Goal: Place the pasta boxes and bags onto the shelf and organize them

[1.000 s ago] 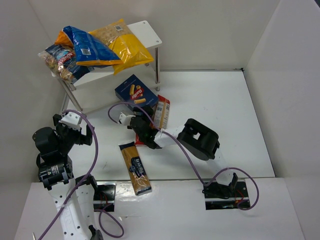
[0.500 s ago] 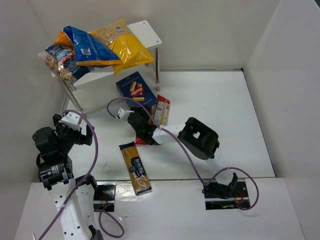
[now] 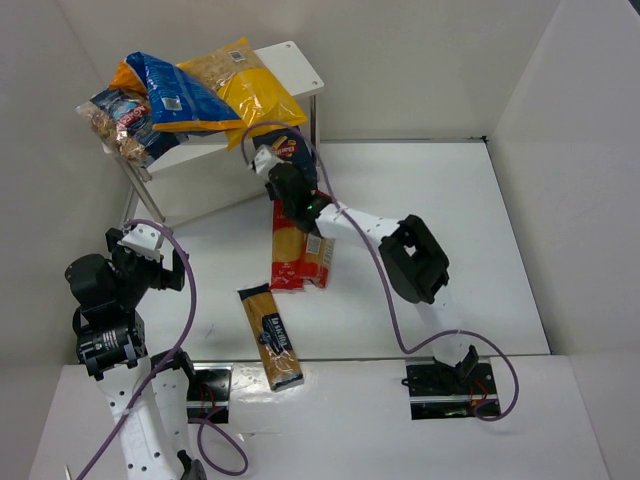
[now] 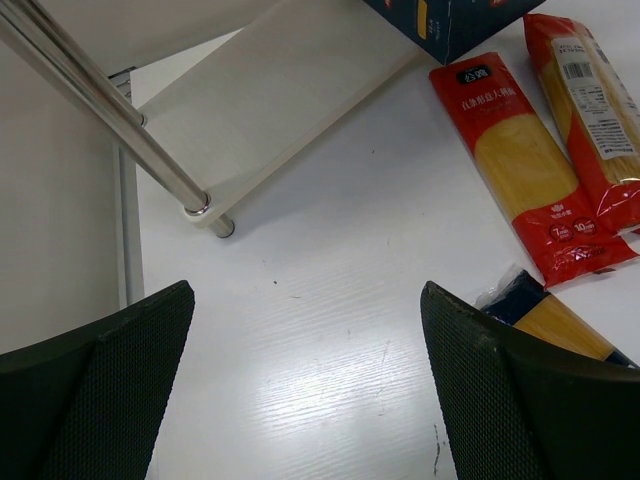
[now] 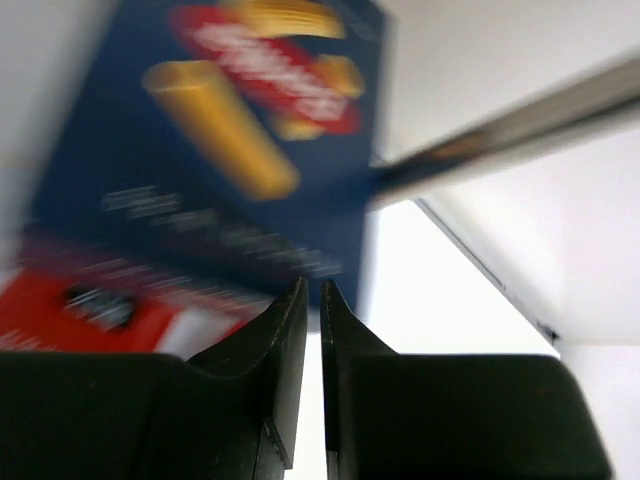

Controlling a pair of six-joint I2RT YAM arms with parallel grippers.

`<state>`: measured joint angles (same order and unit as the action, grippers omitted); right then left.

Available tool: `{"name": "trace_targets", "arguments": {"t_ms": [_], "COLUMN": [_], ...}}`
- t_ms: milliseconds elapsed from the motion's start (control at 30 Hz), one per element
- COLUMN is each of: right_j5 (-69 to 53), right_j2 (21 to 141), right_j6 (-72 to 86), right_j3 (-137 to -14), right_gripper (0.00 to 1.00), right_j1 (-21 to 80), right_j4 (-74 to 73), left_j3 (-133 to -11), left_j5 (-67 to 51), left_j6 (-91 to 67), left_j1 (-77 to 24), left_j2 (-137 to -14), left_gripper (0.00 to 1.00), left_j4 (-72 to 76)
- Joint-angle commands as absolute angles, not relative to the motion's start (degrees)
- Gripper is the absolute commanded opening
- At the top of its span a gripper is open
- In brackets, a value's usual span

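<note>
The dark blue pasta box (image 3: 291,148) lies by the shelf's front leg, at the edge of the lower board. My right gripper (image 3: 287,165) sits just in front of it. In the right wrist view the gripper (image 5: 312,290) is shut with nothing between its fingers, and the blurred blue box (image 5: 230,150) is just past the tips. Two red pasta bags lie side by side mid-table. The spaghetti packet (image 3: 270,335) lies nearer the bases. Blue (image 3: 180,90), yellow (image 3: 250,90), orange (image 3: 127,75) and clear (image 3: 120,120) bags are piled on the shelf (image 3: 295,62). My left gripper (image 4: 310,400) hangs open over bare table.
The shelf's metal leg (image 5: 520,120) crosses close to my right gripper. In the left wrist view the lower shelf board (image 4: 270,90) and a leg (image 4: 110,110) are ahead. White walls close the table in on the left, back and right.
My right gripper has shut and swung from mid-table up toward the shelf. The blue box has moved with it to the shelf's lower board. The left arm has not moved.
</note>
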<state>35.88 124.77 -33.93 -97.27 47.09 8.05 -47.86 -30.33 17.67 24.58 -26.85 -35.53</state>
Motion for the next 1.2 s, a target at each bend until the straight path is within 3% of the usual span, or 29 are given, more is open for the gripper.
{"name": "trace_targets", "arguments": {"t_ms": [0, 167, 267, 300, 333, 367, 633, 867, 1000, 1167], "right_j5": [31.91, 31.20, 30.68, 30.67, 30.67, 30.67, 24.79, 13.65, -0.67, -4.73], "right_j2": [124.71, 124.72, 123.23, 121.48, 120.33, 119.02, 103.64, 90.71, 90.18, 93.77], "right_j6": [-27.34, -26.81, -26.81, -26.81, -26.81, -26.81, -20.76, -12.50, -4.67, -1.15], "right_j3": [-102.21, -104.33, -102.58, -100.83, -99.42, -97.84, -86.06, -81.83, -82.53, -78.05], "right_gripper": [0.17, 0.17, 0.24, 0.29, 0.43, 0.51, 0.87, 0.93, 0.94, 0.94], "right_j1": [42.72, 42.01, 42.01, 42.01, 42.01, 42.71, 43.33, 37.11, 21.59, 10.39], "right_j4": [1.16, -0.09, -0.09, -0.09, -0.09, 0.78, -7.28, -18.96, -28.28, -32.76], "left_j3": [-47.64, -47.64, -47.64, -47.64, -47.64, -47.64, -47.64, -48.16, -48.69, -49.31], "left_j5": [-31.64, -31.64, -31.64, -31.64, -31.64, -32.16, -32.17, -31.55, -31.55, -31.55], "left_j6": [17.23, 17.23, 17.23, 17.23, 17.23, 17.23, 17.23, 17.23, 16.70, 16.17], "left_j1": [24.96, 24.96, 24.96, 24.96, 24.96, 24.96, 24.96, 24.96, 24.96, 24.96], "left_j2": [-26.37, -26.89, -26.89, -26.89, -26.89, -26.89, -26.89, -27.50, -29.35, -32.34], "left_gripper": [1.00, 1.00, 1.00, 1.00, 1.00, 1.00, 1.00, 1.00, 1.00, 1.00], "left_j4": [-34.10, -34.10, -34.10, -34.10, -34.10, -34.10, -34.10, -34.10, -34.63, -34.63]}}
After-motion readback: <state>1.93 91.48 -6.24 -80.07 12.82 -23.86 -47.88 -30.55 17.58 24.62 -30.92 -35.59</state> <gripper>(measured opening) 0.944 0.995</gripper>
